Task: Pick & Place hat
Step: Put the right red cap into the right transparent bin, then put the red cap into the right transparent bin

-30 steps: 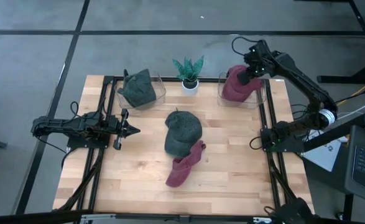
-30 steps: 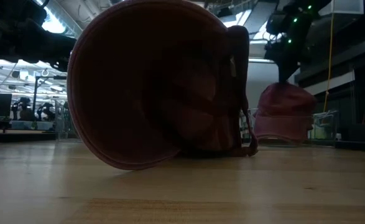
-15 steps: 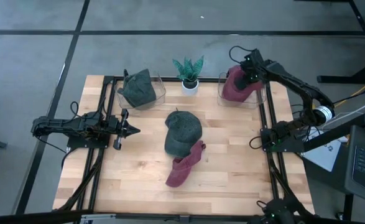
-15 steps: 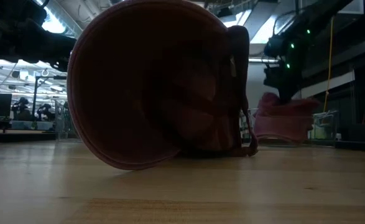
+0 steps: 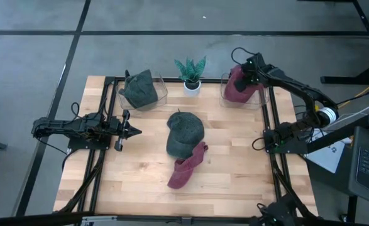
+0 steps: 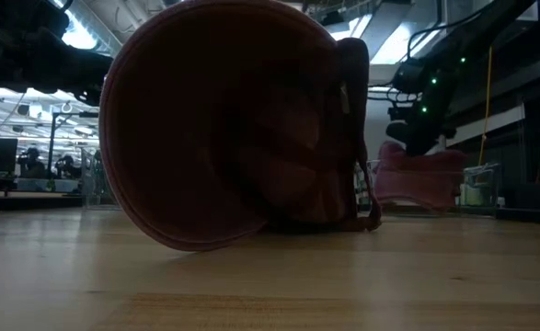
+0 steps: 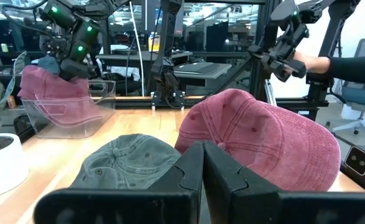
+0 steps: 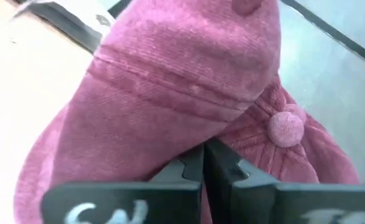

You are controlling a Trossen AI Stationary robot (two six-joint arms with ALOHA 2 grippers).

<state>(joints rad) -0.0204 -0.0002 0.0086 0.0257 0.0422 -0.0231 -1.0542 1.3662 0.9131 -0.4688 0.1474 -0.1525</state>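
A red hat (image 5: 236,88) sits in the clear bin (image 5: 260,101) at the table's far right, with my right gripper (image 5: 246,78) shut on its crown from above; the low view shows the hat (image 6: 419,179) sagging under the gripper (image 6: 415,140). A green hat (image 5: 185,132) lies mid-table with its near edge against another red hat (image 5: 187,167). My left gripper (image 5: 131,130) is shut and level at the table's left, touching nothing. My right gripper pinches a fold of the red hat's crown cloth (image 8: 191,134) between its two fingertips, close to the top button (image 8: 286,126). The fingers slant down from above. The hat hangs slack below them, its lower part resting in the clear bin.
A second clear bin (image 5: 161,94) at the far left holds a green hat (image 5: 140,89). A small potted plant (image 5: 190,73) stands between the two bins. Bare wood lies along the table's near edge. A person's arm (image 7: 350,62) shows beyond the table.
My right gripper has gone down with the red hat, staying shut. The hat, which hung above the right bin, has sunk into it and now sags wider at its bottom.
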